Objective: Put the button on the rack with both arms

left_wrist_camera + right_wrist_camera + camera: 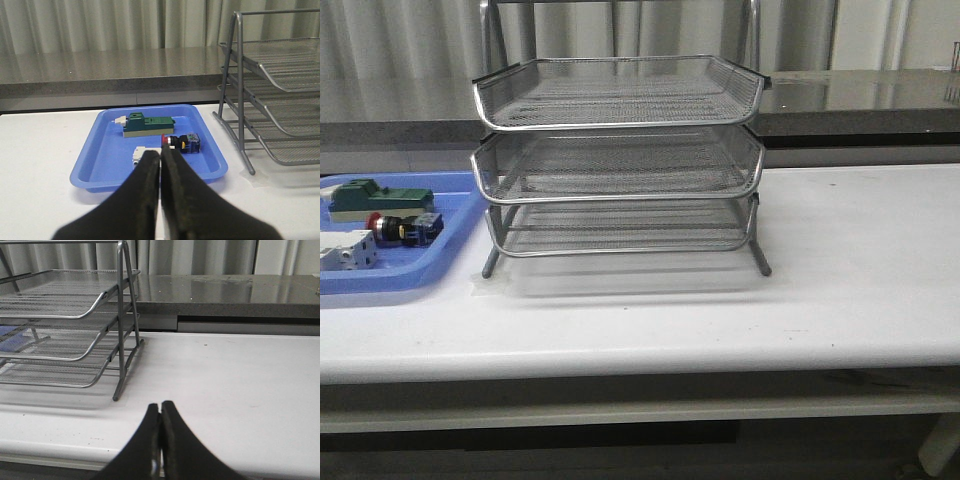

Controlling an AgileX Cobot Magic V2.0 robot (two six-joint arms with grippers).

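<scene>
The button point(403, 228) lies on its side in the blue tray point(440, 262) at the table's left; it also shows in the left wrist view point(182, 142), red head, black body. The three-tier silver wire rack point(620, 160) stands at the table's middle, all tiers bare; it shows in the left wrist view point(280, 100) and in the right wrist view point(65, 330). My left gripper point(160, 154) is shut and empty, short of the tray's near edge. My right gripper point(160, 406) is shut and empty over the white table, right of the rack. Neither arm shows in the front view.
A green block point(378, 197) and a white block point(347, 250) lie in the blue tray point(100, 165) beside the button; both show in the left wrist view, green point(147, 124) and white point(140, 154). A grey counter point(860, 100) runs behind the white table point(860, 270).
</scene>
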